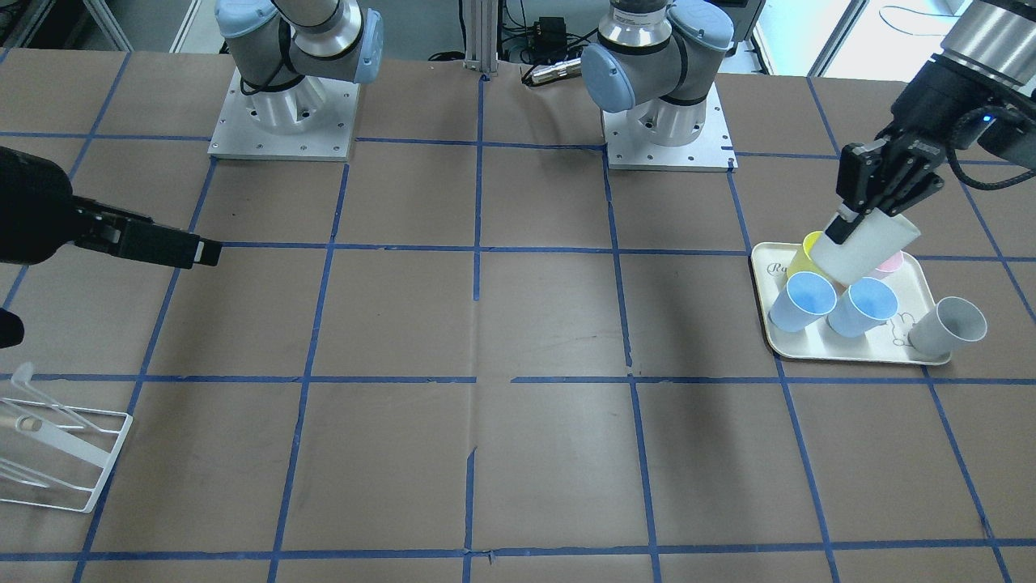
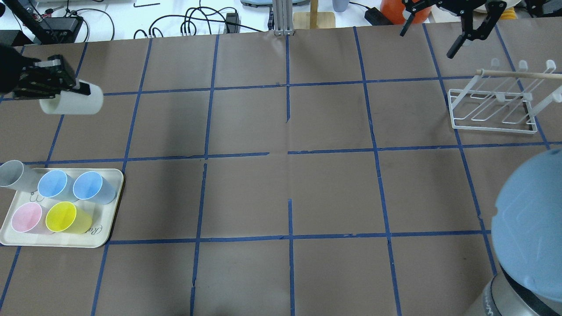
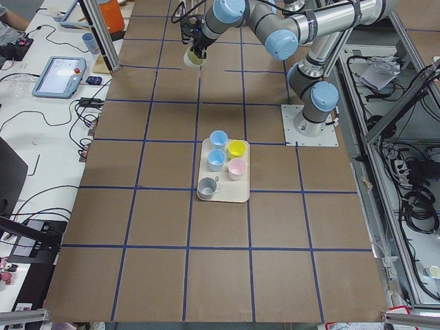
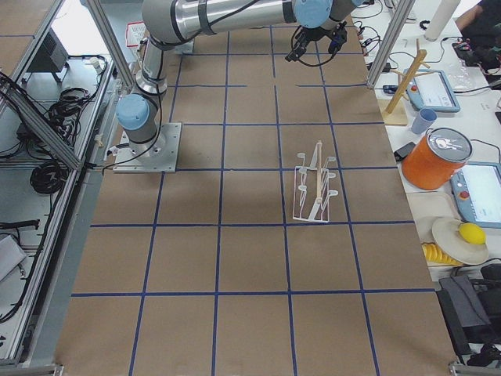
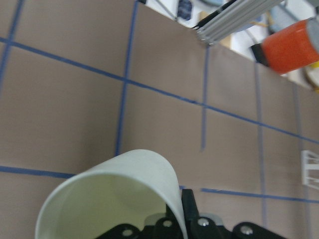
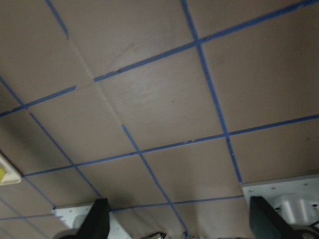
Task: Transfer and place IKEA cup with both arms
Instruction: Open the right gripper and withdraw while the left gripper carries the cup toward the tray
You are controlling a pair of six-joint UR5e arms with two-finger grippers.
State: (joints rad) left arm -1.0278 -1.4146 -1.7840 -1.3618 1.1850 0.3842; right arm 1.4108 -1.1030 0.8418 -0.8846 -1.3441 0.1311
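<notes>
Front view: at the right edge the left gripper (image 1: 859, 217) is clamped on the rim of the white cup (image 1: 872, 243), which hangs tilted above a tray (image 1: 777, 344). The tray holds a yellow cup (image 1: 808, 249), a pink cup (image 1: 892, 263), two blue cups (image 1: 801, 298) and a grey cup (image 1: 951, 324) at its lower right corner. The right gripper (image 1: 206, 253) is at the left edge, above a wire rack (image 1: 61, 453).

Overhead: the white cup (image 2: 72, 104) lies sideways in the left gripper at upper left, well apart from the tray (image 2: 103, 235) at lower left. The right gripper, fingers spread, holds nothing at upper right.

Left side view: the five cups stand in the tray mid-frame.

Left wrist: the cup's open mouth (image 5: 107, 201) fills the lower left.

Right wrist: the fingertips (image 6: 97, 224) sit wide apart at the bottom edge
</notes>
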